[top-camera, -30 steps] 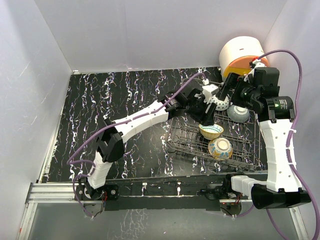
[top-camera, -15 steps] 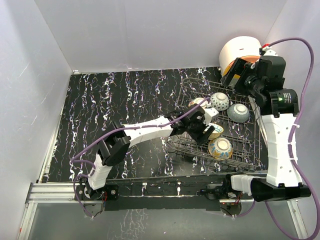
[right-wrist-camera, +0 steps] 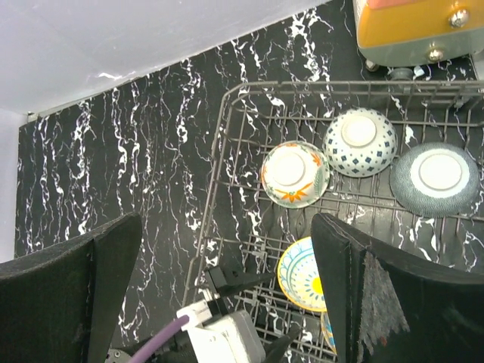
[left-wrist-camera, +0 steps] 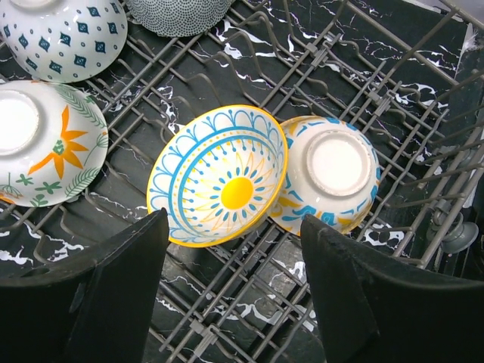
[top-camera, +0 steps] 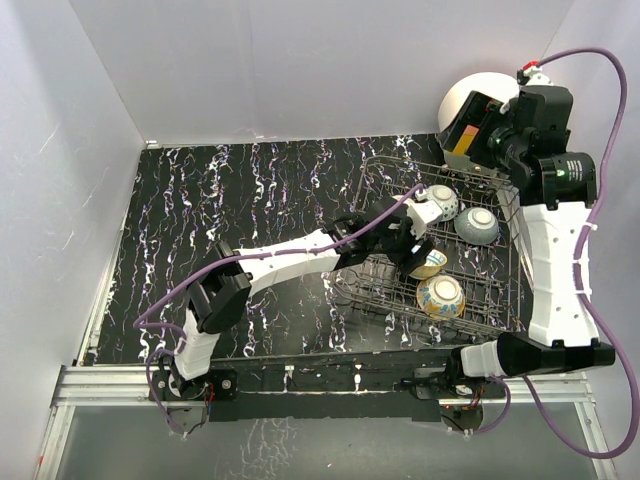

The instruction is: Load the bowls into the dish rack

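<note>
**All five bowls racked, both claws empty**

What changed in the last second:
- The left arm has come down a little over the middle of the large dark wire dish rack [left-wrist-camera: 355, 60]. The left claw [left-wrist-camera: 236, 234] has widened a bit on the way. Its jaws now stand apart with nothing between them, hovering over the yellow-and-blue sunburst bowl [left-wrist-camera: 219, 175].
- The right arm has pulled up and off the rack's far side toward the far right corner. The right claw [right-wrist-camera: 227, 234] is fully wide and empty, high above the rack.

My read is that loading is nearly done. I see no bowl on the black marbled desk [top-camera: 220, 200], so only adjusting the tilted sunburst bowl is left.

Count:
- Bowls: 5, all in the rack on the right side of the desk.
  - The sunburst bowl is mid-rack, tilted on the tines with its inside showing.
  - The yellow-and-blue bowl with a white foot ring [left-wrist-camera: 333, 174] leans against it, touching, foot ring up.
  - The white orange-floral bowl [left-wrist-camera: 45, 144] is upside down.
  - The white blue-diamond bowl [left-wrist-camera: 60, 34] is upside down.
  - The grey dotted bowl [left-wrist-camera: 178, 15] is upside down in the far row.
- Racks: 1.
- Round white-and-orange appliance [right-wrist-camera: 412, 23]: 1, just beyond the rack's far edge.
- Arms: 2.
</note>
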Robot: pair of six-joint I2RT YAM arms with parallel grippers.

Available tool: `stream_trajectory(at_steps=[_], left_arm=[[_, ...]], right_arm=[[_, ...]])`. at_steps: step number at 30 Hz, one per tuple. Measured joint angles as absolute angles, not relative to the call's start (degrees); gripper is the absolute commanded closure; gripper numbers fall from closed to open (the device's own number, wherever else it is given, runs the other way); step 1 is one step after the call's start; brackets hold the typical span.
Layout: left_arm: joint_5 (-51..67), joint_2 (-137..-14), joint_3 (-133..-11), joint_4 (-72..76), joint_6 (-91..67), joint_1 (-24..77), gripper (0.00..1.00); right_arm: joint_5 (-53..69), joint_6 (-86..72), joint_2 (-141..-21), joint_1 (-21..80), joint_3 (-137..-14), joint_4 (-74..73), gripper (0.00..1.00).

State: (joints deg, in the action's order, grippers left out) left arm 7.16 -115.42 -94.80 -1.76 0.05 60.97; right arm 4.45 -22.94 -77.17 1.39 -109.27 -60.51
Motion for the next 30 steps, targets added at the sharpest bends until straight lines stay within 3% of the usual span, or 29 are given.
stream_trajectory(at_steps=[10, 30], left_arm=[[8.78, -118.89, -95.66, 1.56, 3.09, 60.97, 0.30], [19.97, -123.35, -94.45, 7.62, 10.13, 60.95, 0.36]], right_arm=[[6.79, -22.72, -80.29, 1.39, -120.27, -58.35, 0.01], [11.90, -22.72, -79.50, 1.39, -116.40, -57.63, 0.01]])
